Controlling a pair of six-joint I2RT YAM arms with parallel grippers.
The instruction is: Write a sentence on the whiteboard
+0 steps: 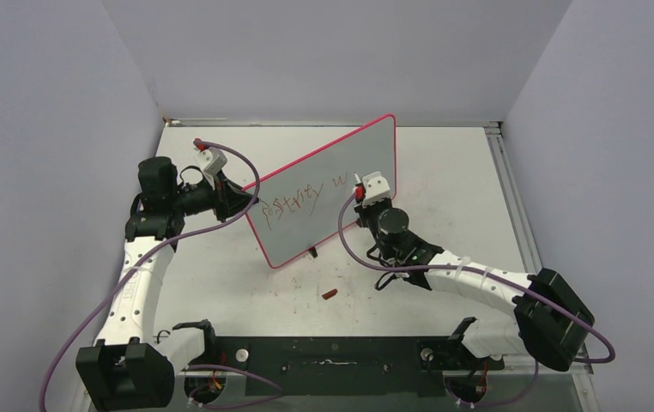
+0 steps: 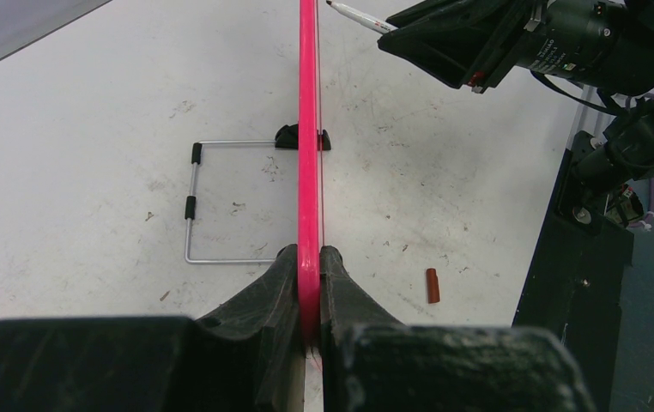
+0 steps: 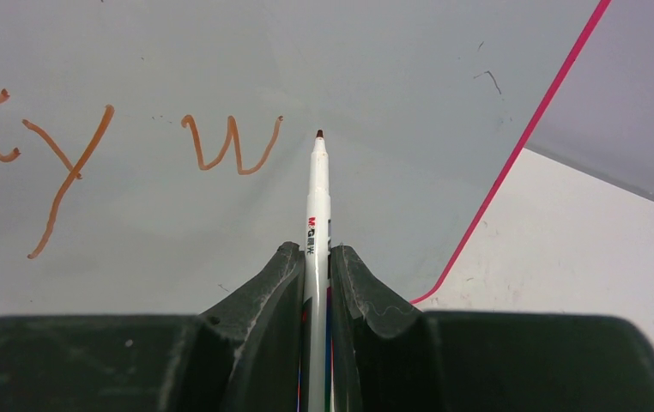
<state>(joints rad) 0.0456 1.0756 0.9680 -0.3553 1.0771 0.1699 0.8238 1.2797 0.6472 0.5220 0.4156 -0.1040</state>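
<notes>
— Black-fingered right gripper [image 3: 315, 257]: what's it doing?
— Clamped on a slim white marker pen [image 3: 317, 193], tip just right of the "w"; contact unclear.
— And the left gripper [image 2: 308, 262]?
— Pinching the red-pink rim of the large grey-white whiteboard [image 1: 315, 225], standing on edge mid-table. Its dark-red sentence [image 1: 299, 202] reads "positivity w".

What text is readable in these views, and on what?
"positivity w": the sentence, handwritten in dark red on the whiteboard.
"M&G": red logo on the marker in the right gripper; the characters beneath it read "晨光".
White print on the right gripper's black body in the left wrist view: too blurred to read.
</notes>
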